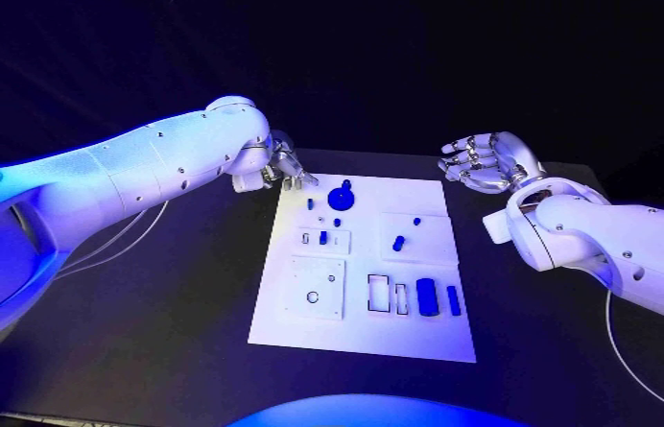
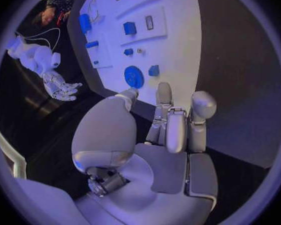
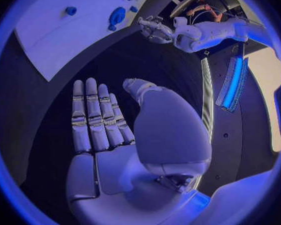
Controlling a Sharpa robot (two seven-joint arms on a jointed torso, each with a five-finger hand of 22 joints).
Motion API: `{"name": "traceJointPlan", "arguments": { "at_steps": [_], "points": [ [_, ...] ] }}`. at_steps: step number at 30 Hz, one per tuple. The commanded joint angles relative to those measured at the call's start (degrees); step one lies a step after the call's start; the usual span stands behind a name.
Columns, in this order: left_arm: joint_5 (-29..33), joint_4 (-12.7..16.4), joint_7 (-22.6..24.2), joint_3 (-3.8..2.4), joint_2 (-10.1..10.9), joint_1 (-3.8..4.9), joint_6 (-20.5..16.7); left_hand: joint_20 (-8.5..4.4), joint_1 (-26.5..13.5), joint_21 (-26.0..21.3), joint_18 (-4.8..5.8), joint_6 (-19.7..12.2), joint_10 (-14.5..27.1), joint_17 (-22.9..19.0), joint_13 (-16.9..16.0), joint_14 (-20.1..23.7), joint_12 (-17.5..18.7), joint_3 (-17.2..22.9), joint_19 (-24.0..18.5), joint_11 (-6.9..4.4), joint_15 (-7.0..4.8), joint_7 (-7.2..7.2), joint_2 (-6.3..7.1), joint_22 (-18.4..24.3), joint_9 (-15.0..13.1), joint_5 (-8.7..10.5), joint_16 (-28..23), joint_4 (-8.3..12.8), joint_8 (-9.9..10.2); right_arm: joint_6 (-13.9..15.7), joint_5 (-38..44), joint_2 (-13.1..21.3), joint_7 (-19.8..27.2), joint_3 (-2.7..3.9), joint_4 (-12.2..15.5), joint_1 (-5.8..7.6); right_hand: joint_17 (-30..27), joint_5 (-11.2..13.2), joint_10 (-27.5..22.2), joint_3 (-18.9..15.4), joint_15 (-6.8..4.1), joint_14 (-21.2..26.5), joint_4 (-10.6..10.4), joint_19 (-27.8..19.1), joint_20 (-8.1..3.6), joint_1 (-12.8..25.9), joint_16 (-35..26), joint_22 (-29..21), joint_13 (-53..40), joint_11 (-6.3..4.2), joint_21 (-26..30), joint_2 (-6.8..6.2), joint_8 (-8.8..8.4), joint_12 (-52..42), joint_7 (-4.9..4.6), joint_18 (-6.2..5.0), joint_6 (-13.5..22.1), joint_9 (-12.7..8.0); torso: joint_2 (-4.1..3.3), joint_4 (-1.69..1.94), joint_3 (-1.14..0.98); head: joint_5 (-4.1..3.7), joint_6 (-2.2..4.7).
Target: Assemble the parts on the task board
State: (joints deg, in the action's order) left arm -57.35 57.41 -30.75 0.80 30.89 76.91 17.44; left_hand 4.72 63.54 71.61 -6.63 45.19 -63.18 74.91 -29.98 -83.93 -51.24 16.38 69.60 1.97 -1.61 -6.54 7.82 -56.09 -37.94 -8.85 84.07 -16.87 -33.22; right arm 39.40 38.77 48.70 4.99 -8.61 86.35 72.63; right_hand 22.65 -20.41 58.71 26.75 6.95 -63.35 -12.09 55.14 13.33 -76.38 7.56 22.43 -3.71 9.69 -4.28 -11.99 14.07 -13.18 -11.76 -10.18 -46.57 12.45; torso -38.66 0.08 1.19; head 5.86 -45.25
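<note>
The white task board (image 1: 363,326) lies in the middle of the black table. A round blue part (image 1: 342,196) sits near its far edge, and several small blue parts (image 1: 398,243) lie further in. Two longer blue parts (image 1: 426,296) stand near the front right. My left hand (image 1: 284,168) hovers at the board's far left corner, empty, its fingers (image 2: 163,93) reaching toward the small blue block left of the round part. My right hand (image 1: 485,163) is raised beyond the far right corner, off the board. Its fingers (image 3: 93,115) are straight and its palm is empty.
Bare black table (image 1: 166,321) lies on both sides of the board. Rectangular slots (image 1: 378,293) and a raised white block with a hole (image 1: 314,288) mark the board's front half. The left wrist view shows my right hand (image 2: 62,89) across the board (image 2: 178,45).
</note>
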Motion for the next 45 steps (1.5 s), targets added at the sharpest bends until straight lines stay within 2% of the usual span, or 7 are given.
{"name": "traceJointPlan", "arguments": {
  "at_steps": [1, 4, 9, 20, 31, 35, 45],
  "points": [
    [-0.79, -1.15, 0.04, 0.09, -0.81, -0.36, 3.35, 0.14, -0.53, -0.12, -0.54, 0.52, 0.18, 3.11, 0.09, -2.01, -0.32, -0.3, 0.02, 0.23, 0.22, 0.02, -0.02, 0.1, 0.07, 0.33, 0.11, 0.02, -0.36, -0.73, 0.35, -0.12, 0.66, 0.01, 0.08, -0.02, -0.05, -0.39, -0.22, -0.03, 0.09, -0.13, 0.2, 0.13, 0.06, 0.76, -0.31, -0.05, 0.03, 0.36, 0.22, 0.0, -0.27, 0.07, -2.26, -0.27, 0.19, -0.08, 0.04, 0.03, -0.02, 0.06, -0.02],
    [-0.58, -2.13, -0.01, 0.22, -1.42, -0.77, 3.65, 0.13, -0.66, -0.11, -0.53, 0.55, 0.2, 3.14, 0.11, -2.01, -0.33, -0.38, 0.02, 0.22, 0.21, 0.03, -0.11, 0.08, 0.1, 0.35, 0.13, 0.02, -0.38, -0.73, 0.35, -0.18, 0.71, 0.01, 0.05, -0.02, -0.05, -0.39, -0.22, -0.03, 0.09, -0.13, 0.2, 0.13, 0.06, 0.76, -0.31, -0.05, 0.03, 0.36, 0.22, 0.0, -0.27, 0.07, -2.26, -0.27, 0.19, -0.08, 0.03, -0.04, 0.0, 0.06, -0.01],
    [0.06, -2.9, -0.01, 0.33, -1.93, -1.13, 3.9, 0.12, -0.72, -0.13, -0.54, 0.56, 0.22, 3.11, 0.12, -2.0, -0.34, -0.43, 0.0, 0.22, 0.21, 0.04, -0.17, 0.11, 0.11, 0.36, 0.12, 0.02, -0.39, -0.75, 0.35, -0.26, 0.74, 0.01, 0.0, -0.02, -0.05, -0.39, -0.22, -0.03, 0.09, -0.13, 0.2, 0.13, 0.06, 0.76, -0.31, -0.05, 0.03, 0.36, 0.22, 0.0, -0.27, 0.07, -2.26, -0.27, 0.19, -0.08, 0.08, -0.04, -0.11, 0.06, -0.11],
    [1.04, -3.69, -0.04, 0.61, -2.82, -1.5, 4.44, 0.12, -0.64, -0.08, -0.51, 0.6, 0.26, 3.28, 0.15, -2.05, -0.35, -0.44, 0.05, 0.19, 0.2, 0.07, -0.41, 0.01, 0.17, 0.29, 0.21, 0.12, -0.42, -0.83, 0.35, -0.4, 0.75, 0.01, 0.0, -0.02, -0.09, -0.42, -0.2, 0.04, 0.07, -0.18, 0.26, 0.19, 0.06, 0.75, -0.35, -0.21, 0.03, 0.34, 0.21, 0.05, -0.26, 0.04, -2.25, -0.27, 0.16, -0.09, 0.04, -0.07, -0.14, 0.12, -0.15],
    [1.9, -4.02, -0.08, 0.88, -3.25, -1.58, 4.85, -0.04, 1.18, 0.38, -0.36, 1.68, -0.03, 3.9, 0.39, -2.32, -0.63, -0.39, 0.52, -0.19, -0.1, 0.49, -1.34, -0.82, 0.42, 0.11, 0.63, 0.31, -1.1, -0.87, 0.35, -0.46, 0.74, 0.02, -0.03, -0.03, -0.09, -0.42, -0.2, 0.04, 0.07, -0.18, 0.26, 0.19, 0.06, 0.75, -0.35, -0.21, 0.03, 0.34, 0.21, 0.05, -0.26, 0.04, -2.25, -0.27, 0.16, -0.09, 0.08, 0.02, -0.15, -0.02, -0.33],
    [2.06, -4.31, -0.09, 0.98, -3.46, -1.64, 4.81, -0.1, 1.75, 0.45, -0.34, 1.83, -0.12, 4.02, 0.47, -2.38, -0.66, -0.25, 0.58, -0.27, -0.18, 0.57, -1.7, -0.92, 0.52, 0.05, 0.72, 0.32, -1.18, -0.88, 0.35, -0.5, 0.75, 0.02, -0.05, -0.03, -0.09, -0.42, -0.2, 0.04, 0.07, -0.18, 0.26, 0.19, 0.06, 0.75, -0.35, -0.21, 0.03, 0.34, 0.21, 0.05, -0.26, 0.04, -2.25, -0.27, 0.16, -0.09, 0.08, -0.02, -0.1, -0.01, -0.39],
    [2.77, -4.72, -0.04, 1.1, -3.76, -1.89, 4.12, -0.33, 4.15, 0.72, -0.26, 2.46, -0.36, 4.19, 0.86, -2.5, -0.69, 0.76, 0.84, -0.58, -0.44, 0.92, -3.21, -1.36, 0.85, 0.0, 0.89, 0.43, -1.6, -0.89, 0.35, -0.54, 0.75, 0.02, -0.1, -0.03, -0.09, -0.42, -0.2, 0.04, 0.07, -0.18, 0.26, 0.19, 0.06, 0.75, -0.35, -0.21, 0.03, 0.34, 0.21, 0.05, -0.26, 0.04, -2.25, -0.27, 0.16, -0.09, 0.06, -0.04, -0.14, -0.14, -0.47]
  ]
}}
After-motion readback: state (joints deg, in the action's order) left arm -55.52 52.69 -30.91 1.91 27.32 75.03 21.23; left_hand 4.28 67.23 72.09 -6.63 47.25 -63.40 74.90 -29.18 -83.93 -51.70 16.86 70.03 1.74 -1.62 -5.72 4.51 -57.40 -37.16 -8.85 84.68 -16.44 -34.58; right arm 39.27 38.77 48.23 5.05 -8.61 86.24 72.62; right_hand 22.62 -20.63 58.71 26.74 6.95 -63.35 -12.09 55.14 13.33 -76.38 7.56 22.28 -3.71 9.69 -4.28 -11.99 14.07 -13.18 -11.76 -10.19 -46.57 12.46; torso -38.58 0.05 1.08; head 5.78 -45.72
